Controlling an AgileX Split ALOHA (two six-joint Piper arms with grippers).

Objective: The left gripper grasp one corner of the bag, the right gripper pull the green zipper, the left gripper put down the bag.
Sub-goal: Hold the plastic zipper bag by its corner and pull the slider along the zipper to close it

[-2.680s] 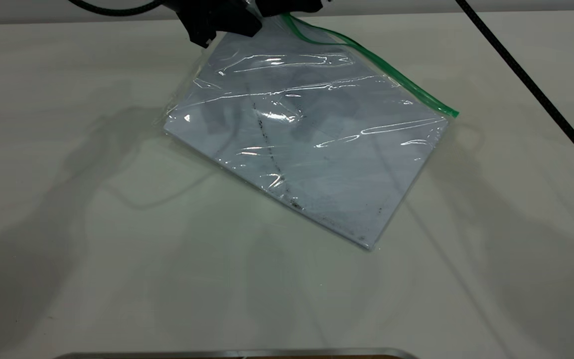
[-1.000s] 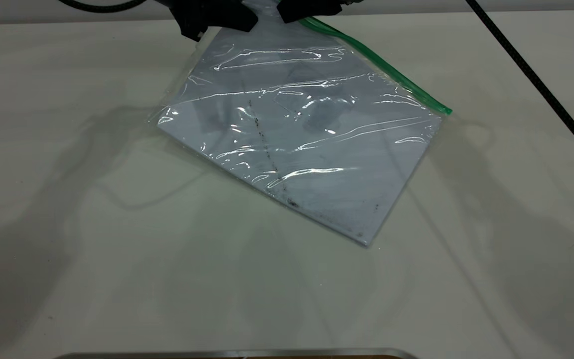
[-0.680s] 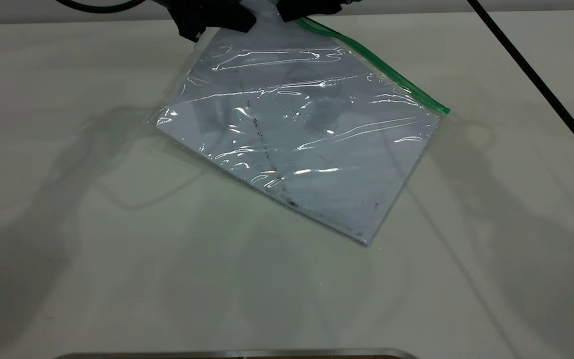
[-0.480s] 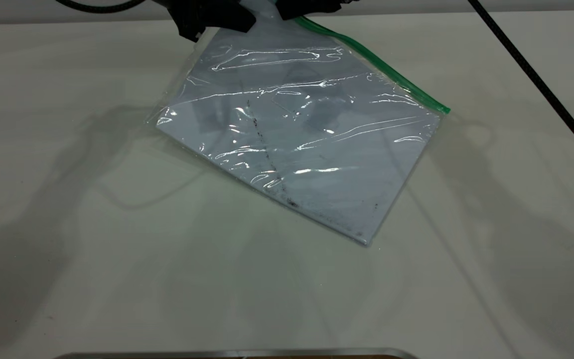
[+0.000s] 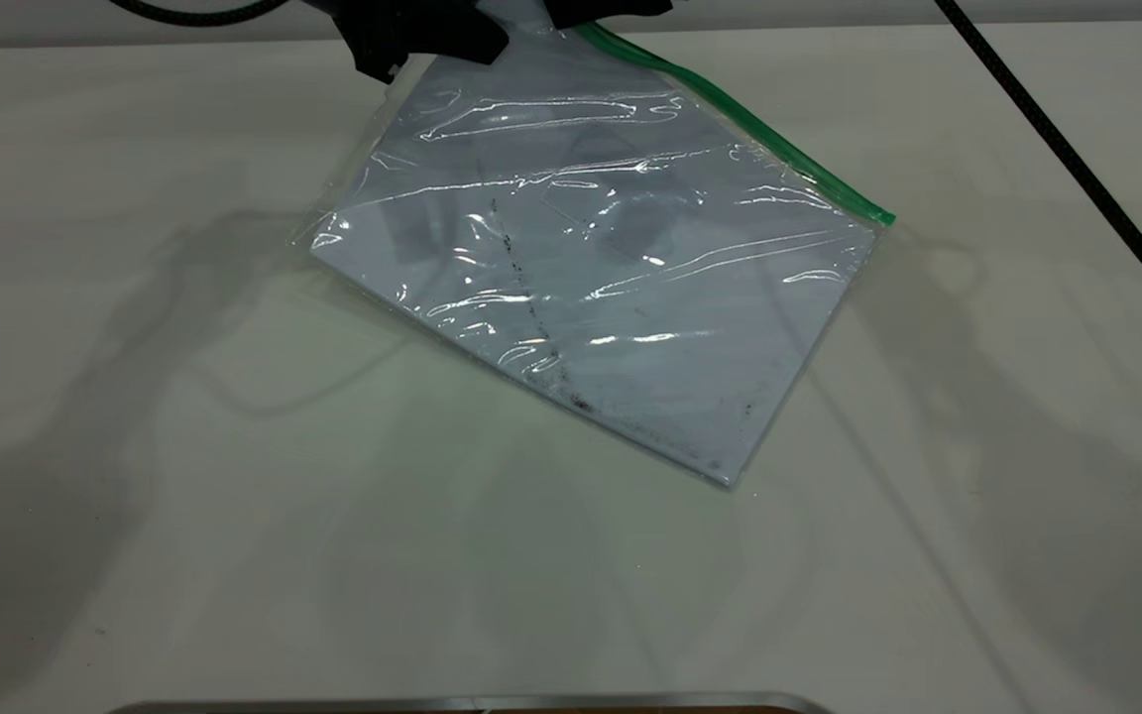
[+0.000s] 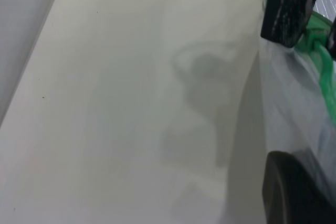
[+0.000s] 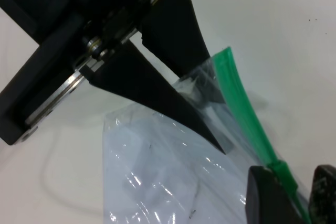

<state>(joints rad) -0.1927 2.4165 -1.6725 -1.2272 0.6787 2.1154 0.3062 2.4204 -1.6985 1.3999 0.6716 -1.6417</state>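
Note:
The bag (image 5: 611, 268), clear plastic with white paper inside, slopes from a raised far corner down to the table. My left gripper (image 5: 429, 35) is shut on the corner of the bag (image 7: 195, 86) where the green zipper (image 5: 779, 149) ends; its pointed jaws pinch the plastic in the right wrist view (image 7: 207, 103). My right gripper (image 5: 603, 10) sits just beside it at the frame's top edge. Its fingers (image 7: 268, 198) straddle the small green slider (image 7: 283, 174) and close on it. The left wrist view shows the bunched zipper (image 6: 326, 77).
A thick black cable (image 5: 1067, 159) runs diagonally across the table's right side. A metal edge (image 5: 472, 704) lies along the near border. The white table (image 5: 184, 476) surrounds the bag.
The zipper's open loop near the held corner has drawn flat. My right gripper has edged right along the zipper away from the held corner. The bag has hardly moved in the last second.

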